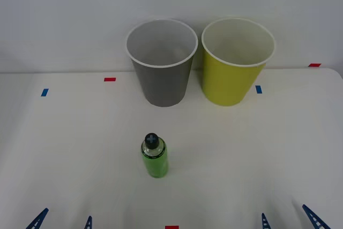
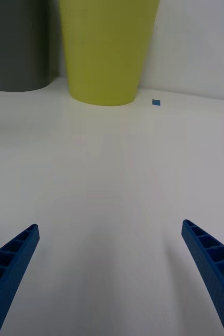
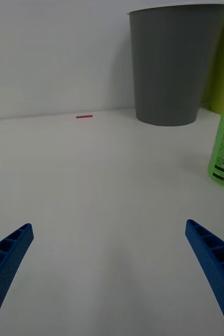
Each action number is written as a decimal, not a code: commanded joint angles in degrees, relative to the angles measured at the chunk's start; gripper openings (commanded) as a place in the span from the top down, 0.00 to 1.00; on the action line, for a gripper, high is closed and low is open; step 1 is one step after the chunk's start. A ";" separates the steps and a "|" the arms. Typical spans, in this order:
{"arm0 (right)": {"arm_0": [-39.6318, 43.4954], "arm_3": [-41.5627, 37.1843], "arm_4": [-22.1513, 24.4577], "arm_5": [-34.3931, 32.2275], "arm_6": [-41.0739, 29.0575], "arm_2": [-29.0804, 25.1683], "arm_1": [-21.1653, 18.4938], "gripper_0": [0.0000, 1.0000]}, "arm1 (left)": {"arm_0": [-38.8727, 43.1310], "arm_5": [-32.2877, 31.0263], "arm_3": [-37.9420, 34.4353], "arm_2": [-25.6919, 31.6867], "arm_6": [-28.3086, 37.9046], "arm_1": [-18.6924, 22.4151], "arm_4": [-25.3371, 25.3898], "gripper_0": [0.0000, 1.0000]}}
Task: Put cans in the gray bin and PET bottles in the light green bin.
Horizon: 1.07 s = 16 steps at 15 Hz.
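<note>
Front view: gray bin and light green bin hold nothing; both grippers spread.

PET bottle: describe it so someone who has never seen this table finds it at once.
On the white table, two tall bins stand at the far edge, the gray bin left of the light green bin. The PET bottle stands upright nearer the robot, before the gray one: small, bright green, black-capped.

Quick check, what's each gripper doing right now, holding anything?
Left gripper: open, holding nothing, low at the table's near edge.
Right gripper: open, holding nothing, low at the near edge.
The PET bottle stands untouched on the table.
</note>
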 commanded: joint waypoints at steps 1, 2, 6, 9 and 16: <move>0.00 0.00 0.00 0.00 0.00 0.00 0.00 0.05 | 0.00 0.01 0.00 0.00 0.00 0.00 0.00 0.00; 0.00 0.00 0.00 0.00 0.00 0.00 0.00 0.05 | 0.00 0.01 0.00 0.00 0.00 0.00 0.00 0.00; 0.00 0.00 0.00 0.00 0.00 0.00 0.00 0.06 | 0.00 0.01 0.00 0.00 0.00 0.00 0.00 0.00; 0.00 0.00 0.00 0.00 0.00 0.00 0.00 0.05 | 0.00 0.01 0.00 0.00 0.00 0.00 0.00 0.00; 0.00 0.00 0.00 0.00 0.00 0.00 0.00 0.06 | 0.00 0.01 0.00 0.00 0.00 0.00 0.00 0.00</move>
